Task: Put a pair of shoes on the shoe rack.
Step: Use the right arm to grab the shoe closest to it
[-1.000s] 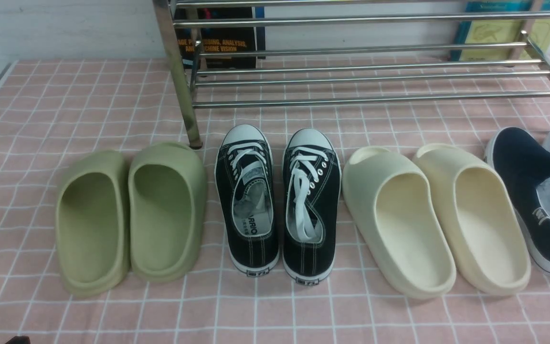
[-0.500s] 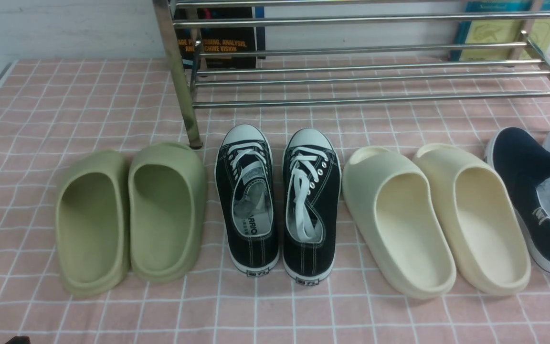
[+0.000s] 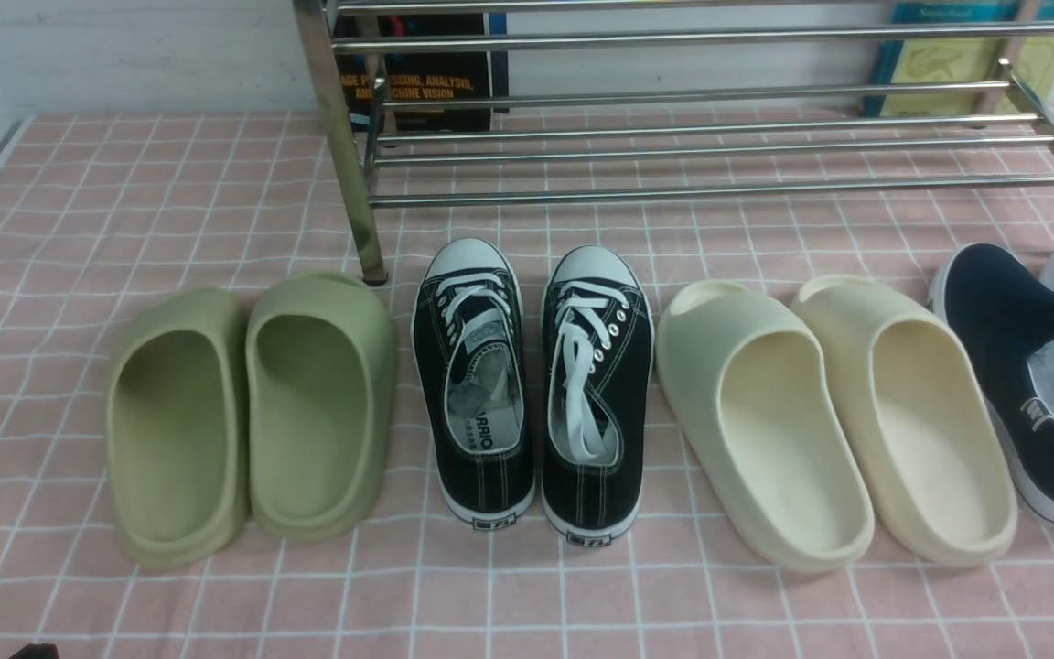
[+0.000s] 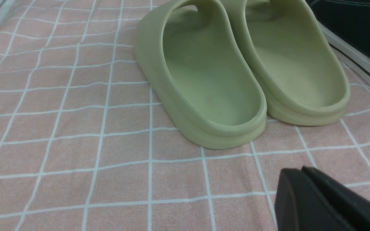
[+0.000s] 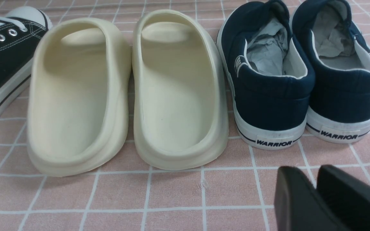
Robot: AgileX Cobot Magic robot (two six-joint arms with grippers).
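Black and hanging low over the pink checked cloth of the worktop, the right pincer has its two fingers a little apart, with nothing between them. Just ahead of it, apart from the fingers, lie the heels of the navy slip-on shoes, the task's pair. They sit side by side by the right edge of the worktop. Their heels face the robot and their toes point toward the shoe rack, so each long axis runs from the near edge to the far one, slanted slightly. Crumpled paper fills both openings.

The left pincer is closed and empty. It hovers near the heels of the green slides on the left side, well apart from the navy pair. I judge the right arm much the nearer, and a grasp at a heel collar looks like the natural way in.

The count is two navy slip-ons, two cream slides, two black lace-up sneakers, two green slides and one chrome rack along the far edge, with no shoe on its bars in view
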